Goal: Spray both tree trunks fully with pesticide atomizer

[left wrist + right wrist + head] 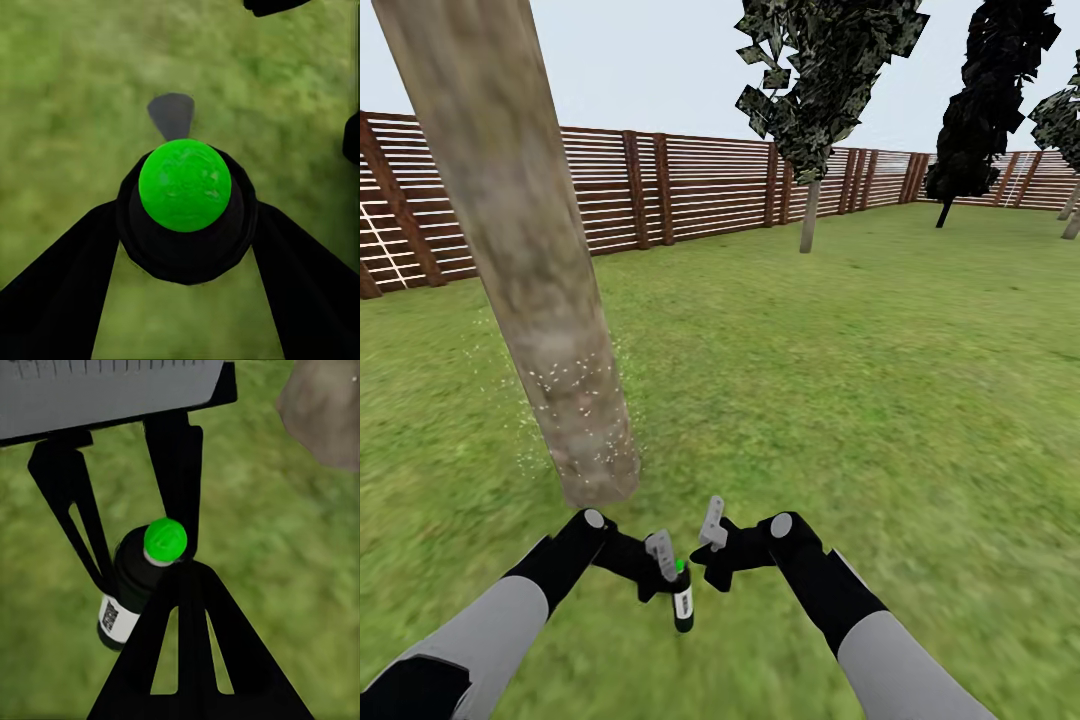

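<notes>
Atomizer: pesticide atomizer [682,598] hangs at lower centre of the head view, dark bottle, green cap up.
Left tool: my left tool [665,570] is clenched around the bottle's neck; the left wrist view has both fingers hugging it under the cap.
Right tool: my right tool [712,528] sits just beside the cap, grasping nothing; fingers look closed.
Trunk: tree trunk [525,250] rises at left, pesticide [565,385] speckling its lower part only.
Second tree: tree [810,215] stands well apart, by the fence [690,190].
Risk: I judge my nozzle may point off the bark, wasting spray on the floor [860,400]; upper trunk could stay bare.
</notes>
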`<state>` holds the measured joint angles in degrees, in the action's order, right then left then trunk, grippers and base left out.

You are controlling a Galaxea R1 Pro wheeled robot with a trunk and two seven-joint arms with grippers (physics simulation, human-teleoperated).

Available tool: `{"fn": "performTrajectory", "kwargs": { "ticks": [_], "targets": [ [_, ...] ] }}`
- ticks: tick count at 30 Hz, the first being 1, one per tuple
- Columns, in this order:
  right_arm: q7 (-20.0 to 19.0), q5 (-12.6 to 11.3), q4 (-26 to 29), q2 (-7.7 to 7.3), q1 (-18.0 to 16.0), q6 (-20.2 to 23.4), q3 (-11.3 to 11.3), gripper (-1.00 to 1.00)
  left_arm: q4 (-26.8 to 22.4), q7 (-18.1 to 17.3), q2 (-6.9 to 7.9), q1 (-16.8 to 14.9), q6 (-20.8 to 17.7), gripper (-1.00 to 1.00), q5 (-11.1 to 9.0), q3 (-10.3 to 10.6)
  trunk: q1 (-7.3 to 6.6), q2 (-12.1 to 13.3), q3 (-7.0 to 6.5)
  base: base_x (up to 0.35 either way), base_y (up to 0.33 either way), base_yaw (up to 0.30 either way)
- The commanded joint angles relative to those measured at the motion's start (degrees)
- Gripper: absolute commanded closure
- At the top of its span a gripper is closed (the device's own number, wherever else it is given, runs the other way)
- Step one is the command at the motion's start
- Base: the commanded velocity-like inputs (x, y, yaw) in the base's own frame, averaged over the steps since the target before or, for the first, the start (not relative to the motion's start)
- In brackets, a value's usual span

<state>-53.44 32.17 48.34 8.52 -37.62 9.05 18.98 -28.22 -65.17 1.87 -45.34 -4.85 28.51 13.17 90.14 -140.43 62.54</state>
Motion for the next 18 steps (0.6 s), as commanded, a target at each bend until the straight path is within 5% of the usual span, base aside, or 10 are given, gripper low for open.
{"fn": "performTrajectory", "kwargs": {
  "ticks": [1, 18],
  "targets": [
    [0.0, 0.0, 0.0, 0.0, 0.0, 0.0, 0.0, 1.0, 0.0, 0.0, -0.01, 0.0, 0.0, 1.0, -0.3, 0.0, 0.0, 0.0, 0.0, 0.0, 0.0, 0.0],
    [0.0, 0.1, 0.0, 0.0, 0.0, 0.0, 0.0, 1.0, -0.1, -1.8, 0.12, -0.1, 0.1, 1.0, -2.3, -0.1, 0.0, 0.0, 0.0, 0.0, 0.0, 0.0]
  ]
}}
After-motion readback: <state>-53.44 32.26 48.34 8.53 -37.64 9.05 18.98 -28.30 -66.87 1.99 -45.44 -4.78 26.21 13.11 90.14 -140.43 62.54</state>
